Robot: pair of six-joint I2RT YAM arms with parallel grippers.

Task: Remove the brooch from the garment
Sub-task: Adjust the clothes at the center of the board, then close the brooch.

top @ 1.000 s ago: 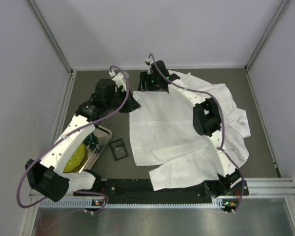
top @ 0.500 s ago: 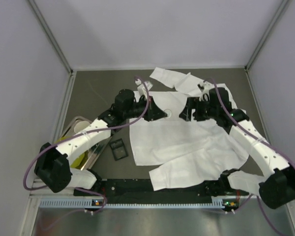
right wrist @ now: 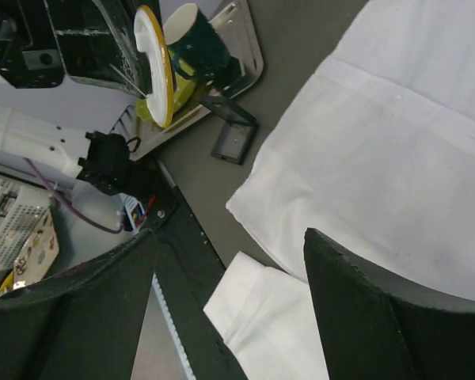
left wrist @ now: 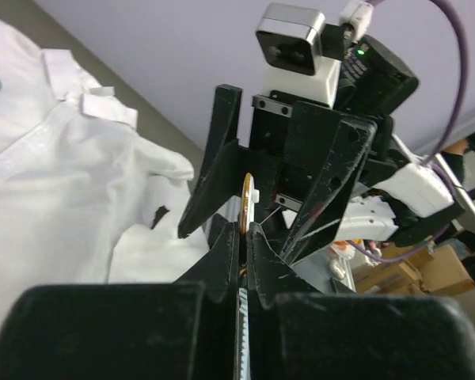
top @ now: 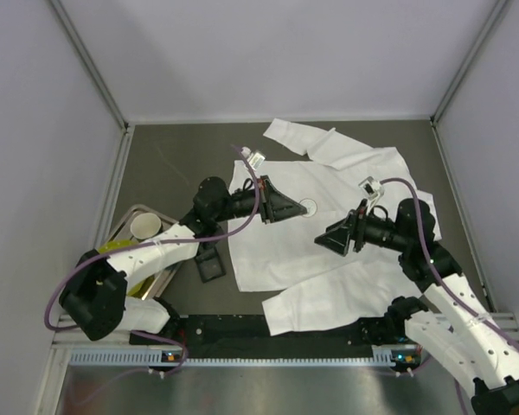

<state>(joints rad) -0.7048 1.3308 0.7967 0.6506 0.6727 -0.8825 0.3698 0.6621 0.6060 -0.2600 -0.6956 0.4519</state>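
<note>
Brooch (left wrist: 246, 202): thin round disc; gold rim seen edge-on from left wrist, glossy white face from right wrist and top external. Pinched between tight-pressed fingers of left gripper (top: 296, 207), well above the cloth.
Garment (top: 272, 251): thin white shirt, creased, spread from worktop centre to right edge.
Right gripper (top: 329, 240): black fingers spread wide, over shirt.
Metal tray (right wrist: 249, 47), dark cup (right wrist: 202, 51): near-left corner.
</note>
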